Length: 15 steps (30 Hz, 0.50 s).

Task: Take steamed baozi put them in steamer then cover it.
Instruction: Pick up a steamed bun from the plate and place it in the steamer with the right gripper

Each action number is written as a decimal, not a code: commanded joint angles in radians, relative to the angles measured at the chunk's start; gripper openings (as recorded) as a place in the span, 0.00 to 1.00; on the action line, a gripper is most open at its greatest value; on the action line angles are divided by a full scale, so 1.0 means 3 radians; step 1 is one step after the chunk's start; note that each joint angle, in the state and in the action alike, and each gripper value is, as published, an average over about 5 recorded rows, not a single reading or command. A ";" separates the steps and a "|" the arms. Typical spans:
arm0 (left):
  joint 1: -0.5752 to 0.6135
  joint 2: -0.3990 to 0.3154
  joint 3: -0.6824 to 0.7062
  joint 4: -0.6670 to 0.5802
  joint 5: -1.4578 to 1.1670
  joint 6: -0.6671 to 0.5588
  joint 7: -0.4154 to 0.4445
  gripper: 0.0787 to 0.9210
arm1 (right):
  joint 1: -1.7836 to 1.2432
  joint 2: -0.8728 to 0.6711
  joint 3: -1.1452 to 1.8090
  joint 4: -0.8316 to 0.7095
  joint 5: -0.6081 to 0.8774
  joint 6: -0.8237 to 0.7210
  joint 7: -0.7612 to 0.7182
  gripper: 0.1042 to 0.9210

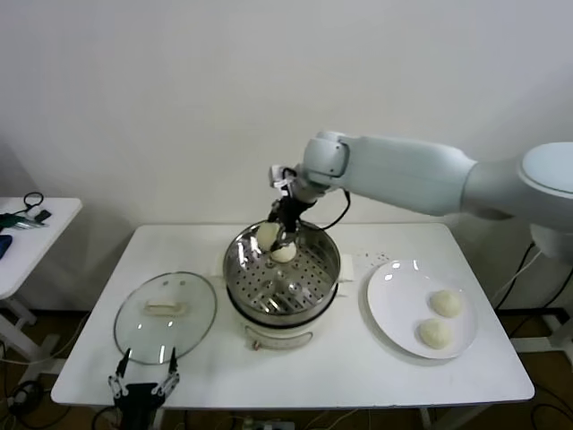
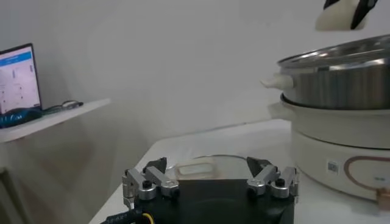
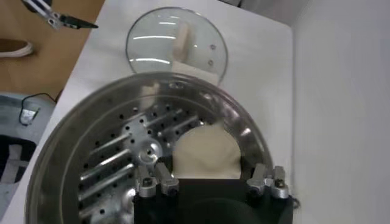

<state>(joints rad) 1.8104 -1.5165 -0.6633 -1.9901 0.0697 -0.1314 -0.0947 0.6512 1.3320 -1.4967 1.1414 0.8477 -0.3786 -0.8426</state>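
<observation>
My right gripper (image 1: 285, 242) hangs over the far side of the steel steamer (image 1: 313, 291), shut on a cream baozi (image 1: 283, 254) held above the perforated tray. In the right wrist view the bun (image 3: 206, 151) fills the gap between the fingers of that gripper (image 3: 208, 175). A second bun (image 1: 267, 235) lies on the tray a little behind its middle. Two more buns (image 1: 447, 303) (image 1: 435, 333) lie on the white plate (image 1: 394, 296). The glass cover (image 1: 166, 313) lies flat on the table to the left of the steamer. My left gripper (image 1: 143, 385) is open and empty at the table's front edge, just before the cover (image 2: 201, 165).
The steamer's white base (image 2: 341, 152) stands at the table's middle. A small side table (image 1: 36, 233) with cables stands off to the left. The wall is close behind the steamer.
</observation>
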 commanded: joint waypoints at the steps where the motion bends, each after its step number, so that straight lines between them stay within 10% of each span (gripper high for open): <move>1: -0.0019 -0.0008 -0.0003 0.0012 -0.0021 0.0005 -0.0009 0.88 | -0.0191 0.0286 -0.0161 0.0008 0.0008 -0.0089 0.0126 0.73; 15: -0.0007 0.0000 -0.0021 0.0034 -0.0051 -0.0008 -0.0013 0.88 | -0.0347 0.0371 -0.0107 -0.0119 -0.0079 -0.0137 0.0181 0.74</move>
<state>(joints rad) 1.8088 -1.5176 -0.6683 -1.9810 0.0568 -0.1344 -0.0978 0.5704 1.4193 -1.5265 1.1224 0.8303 -0.4104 -0.7992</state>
